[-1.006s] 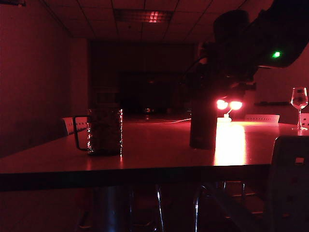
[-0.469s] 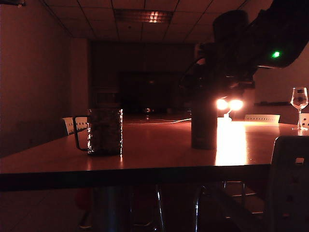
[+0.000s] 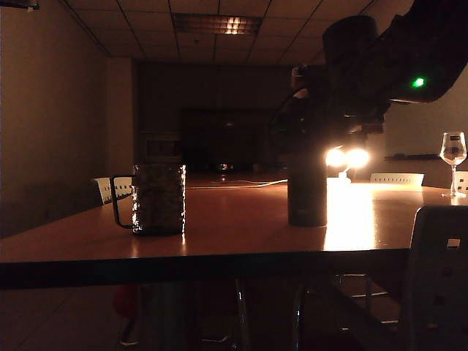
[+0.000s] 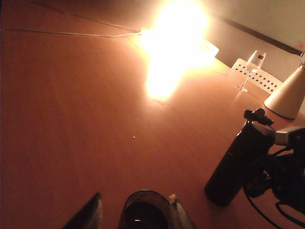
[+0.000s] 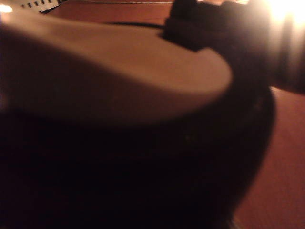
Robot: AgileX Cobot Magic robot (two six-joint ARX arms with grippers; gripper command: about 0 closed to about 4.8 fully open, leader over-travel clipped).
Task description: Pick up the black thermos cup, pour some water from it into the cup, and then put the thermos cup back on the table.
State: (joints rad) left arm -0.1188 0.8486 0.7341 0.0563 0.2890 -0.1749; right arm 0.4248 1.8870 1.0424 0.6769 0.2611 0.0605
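Exterior view: the black thermos cup (image 3: 307, 183) stands upright on the table (image 3: 219, 234), right of centre. The right gripper (image 3: 322, 110) is lost in shadow at it; grip cannot be judged. The cup (image 3: 159, 199) stands at left.

Left wrist view: the left gripper (image 4: 136, 210) fingers (image 4: 88, 214) are spread either side of the cup, cut off below.

Right wrist view: blurred; only the thermos is recognisable.

1 black thermos cup (image 3: 307, 183), 1 cup (image 3: 158, 198), 1 wine glass (image 3: 453, 151).

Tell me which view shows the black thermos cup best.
Left wrist view: the black thermos cup shows whole, standing on the table, right gripper beside it. Exterior gives a dark silhouette; right wrist only a blurred close-up.
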